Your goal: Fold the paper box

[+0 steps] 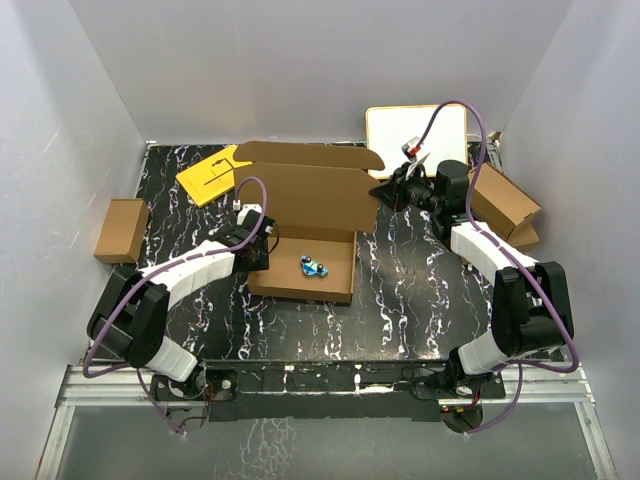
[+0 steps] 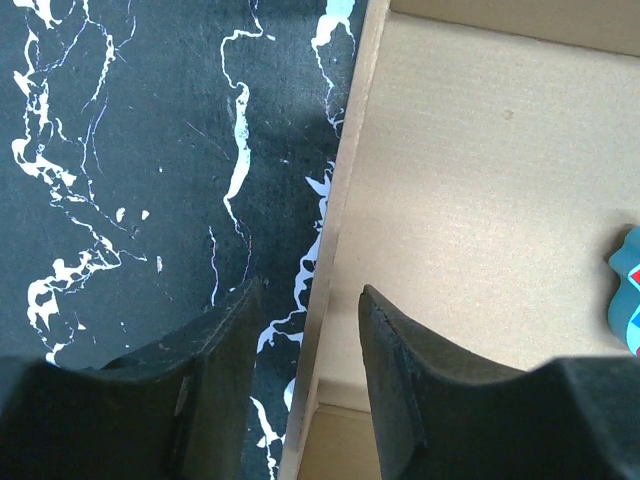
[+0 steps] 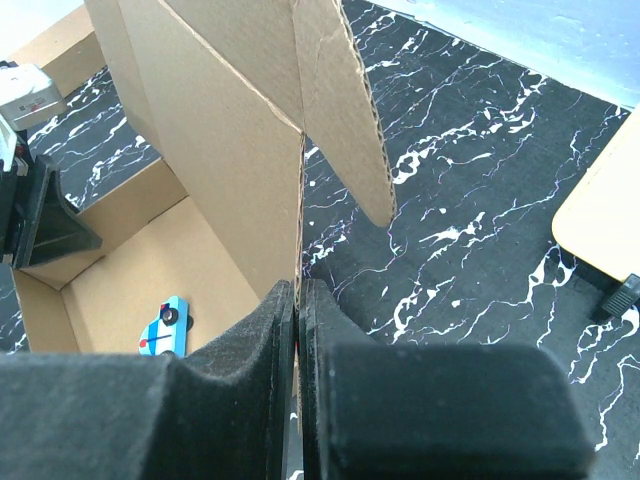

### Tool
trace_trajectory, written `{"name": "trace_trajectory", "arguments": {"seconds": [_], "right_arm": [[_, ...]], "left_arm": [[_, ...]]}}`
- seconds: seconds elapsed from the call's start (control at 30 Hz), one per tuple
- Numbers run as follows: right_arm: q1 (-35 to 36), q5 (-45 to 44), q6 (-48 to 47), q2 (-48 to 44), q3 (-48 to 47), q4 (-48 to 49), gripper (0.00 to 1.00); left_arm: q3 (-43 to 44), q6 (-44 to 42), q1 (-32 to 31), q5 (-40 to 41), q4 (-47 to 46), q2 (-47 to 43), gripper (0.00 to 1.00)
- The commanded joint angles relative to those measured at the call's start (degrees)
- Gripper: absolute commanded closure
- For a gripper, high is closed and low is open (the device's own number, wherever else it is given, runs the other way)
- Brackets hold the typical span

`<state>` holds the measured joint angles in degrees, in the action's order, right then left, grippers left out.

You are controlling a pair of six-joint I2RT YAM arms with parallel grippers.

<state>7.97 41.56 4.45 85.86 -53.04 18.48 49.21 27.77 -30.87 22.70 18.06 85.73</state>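
Half-raised at centre of the top view: paper box [image 1: 310,200], tray floor flat on the marbled table [image 1: 420,290], back panel upright, small blue toy [image 1: 315,267] inside. Pinched at the flap right of centre by the right gripper [image 3: 298,290], pressed together on cardboard; straddled at the left wall by the left gripper [image 2: 308,295], spread. Probably mid side-wall forming; next calls for squeezing that left wall and standing it square.

1. Brightly and evenly lit from above; only faint, soft shadows on the worktop [image 1: 330,320].
2. Washed out to pale glare past the worktop's far edge in the right wrist view.
3. Sharp on marbling, softer nearest the wrist lenses.
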Motion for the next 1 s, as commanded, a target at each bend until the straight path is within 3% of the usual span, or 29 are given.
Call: {"name": "trace_trajectory", "arguments": {"seconds": [0.0, 0.43, 0.57, 0.77, 0.97], "right_arm": [[-0.1, -0.1, -0.6, 0.7, 0.6, 1.8, 0.92], [-0.1, -0.1, -0.5, 0.6, 0.6, 1.8, 0.92], [-0.1, -0.2, -0.6, 0.6, 0.6, 1.8, 0.92], [-0.1, -0.2, -0.5, 0.6, 0.5, 1.8, 0.92], [-0.1, -0.1, -0.5, 0.6, 0.6, 1.7, 0.92]], "left_arm": [[1.1, -1.3, 0.2, -0.3, 0.8, -2.5, 0.57], [0.6, -5.0, 0.6, 1.8, -2.9, 2.4, 0.63], [-0.4, -4.7, 0.6, 1.4, -4.2, 2.9, 0.71], [-2.6, -5.3, 0.7, 1.8, -5.7, 2.5, 0.95], [-3.6, -5.4, 0.8, 1.4, -7.0, 2.2, 0.97]]}}
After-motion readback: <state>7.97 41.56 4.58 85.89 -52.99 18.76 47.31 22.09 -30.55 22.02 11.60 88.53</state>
